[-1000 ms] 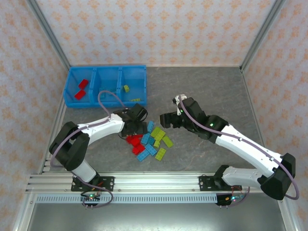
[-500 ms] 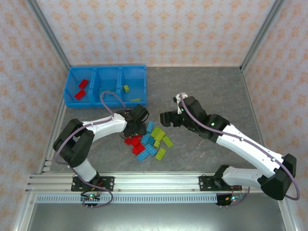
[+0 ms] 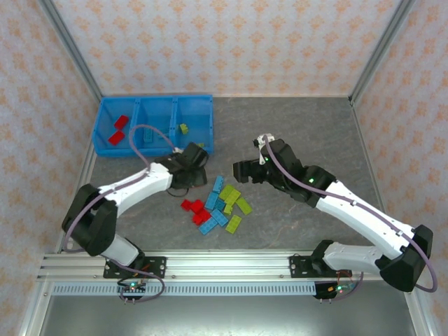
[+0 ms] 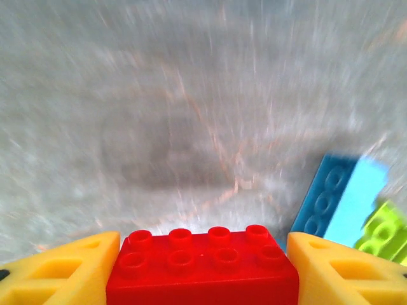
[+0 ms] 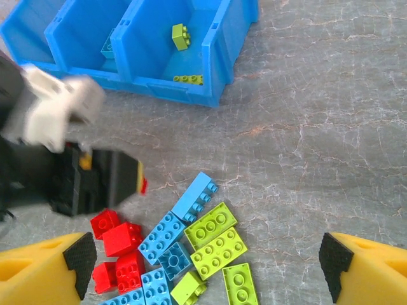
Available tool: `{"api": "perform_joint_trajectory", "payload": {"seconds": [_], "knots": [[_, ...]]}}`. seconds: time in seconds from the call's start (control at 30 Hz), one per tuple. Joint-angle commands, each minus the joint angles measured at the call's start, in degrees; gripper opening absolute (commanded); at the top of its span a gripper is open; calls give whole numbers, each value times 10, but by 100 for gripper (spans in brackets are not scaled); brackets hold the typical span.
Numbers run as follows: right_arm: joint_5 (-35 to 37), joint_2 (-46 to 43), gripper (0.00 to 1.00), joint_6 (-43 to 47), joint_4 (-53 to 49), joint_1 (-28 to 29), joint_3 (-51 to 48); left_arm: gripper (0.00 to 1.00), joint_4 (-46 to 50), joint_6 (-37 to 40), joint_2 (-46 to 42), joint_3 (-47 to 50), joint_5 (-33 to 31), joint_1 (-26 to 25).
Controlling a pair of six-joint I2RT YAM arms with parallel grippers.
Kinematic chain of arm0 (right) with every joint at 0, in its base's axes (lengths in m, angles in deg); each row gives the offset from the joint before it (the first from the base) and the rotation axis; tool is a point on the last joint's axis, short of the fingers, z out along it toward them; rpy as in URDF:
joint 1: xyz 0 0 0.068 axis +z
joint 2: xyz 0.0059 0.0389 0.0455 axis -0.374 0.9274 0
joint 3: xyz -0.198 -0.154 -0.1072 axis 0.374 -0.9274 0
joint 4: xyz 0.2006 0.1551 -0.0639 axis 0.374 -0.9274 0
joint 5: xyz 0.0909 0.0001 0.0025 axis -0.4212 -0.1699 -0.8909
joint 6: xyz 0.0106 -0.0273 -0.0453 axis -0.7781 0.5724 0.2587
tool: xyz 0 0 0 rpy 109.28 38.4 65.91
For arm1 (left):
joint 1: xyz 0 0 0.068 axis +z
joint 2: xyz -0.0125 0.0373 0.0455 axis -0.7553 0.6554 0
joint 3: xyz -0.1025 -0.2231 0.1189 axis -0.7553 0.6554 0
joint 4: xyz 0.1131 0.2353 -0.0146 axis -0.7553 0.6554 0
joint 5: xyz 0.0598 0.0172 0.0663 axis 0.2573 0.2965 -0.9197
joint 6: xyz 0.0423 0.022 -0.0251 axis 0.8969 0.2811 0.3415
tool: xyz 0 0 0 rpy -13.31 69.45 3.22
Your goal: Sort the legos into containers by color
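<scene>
One red brick (image 4: 202,270) is pinched between the two yellow fingers (image 4: 60,270) of the left hand (image 3: 194,170), just left of the loose pile (image 3: 218,206) on the table (image 3: 301,133), in which five lime bricks (image 5: 210,225) are counted. The right hand (image 3: 241,172) is held spread wide, right of the pile. In the three joined bins (image 3: 155,105) at far left, two red bricks (image 3: 122,120) are seen in the leftmost and two lime pieces (image 5: 180,36) in the rightmost.

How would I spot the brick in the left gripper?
Find the blue bins; the left gripper sits just in front of their right end. Between its yellow fingers is a red eight-stud brick, clamped rather than lying in the pile.
</scene>
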Motion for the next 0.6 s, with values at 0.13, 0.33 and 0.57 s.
{"api": "perform_joint_trajectory", "payload": {"seconds": [0.13, 0.33, 0.57], "knots": [[-4, -5, 93, -13, -1, -1, 24, 53, 22, 51, -60, -99, -65, 174], [-14, -8, 93, -25, 12, -1, 8, 50, 38, 70, 18, -248, -74, 333], [-9, -39, 93, -26, -10, -1, -10, 52, 106, 86, 207, -475, -40, 429]]}}
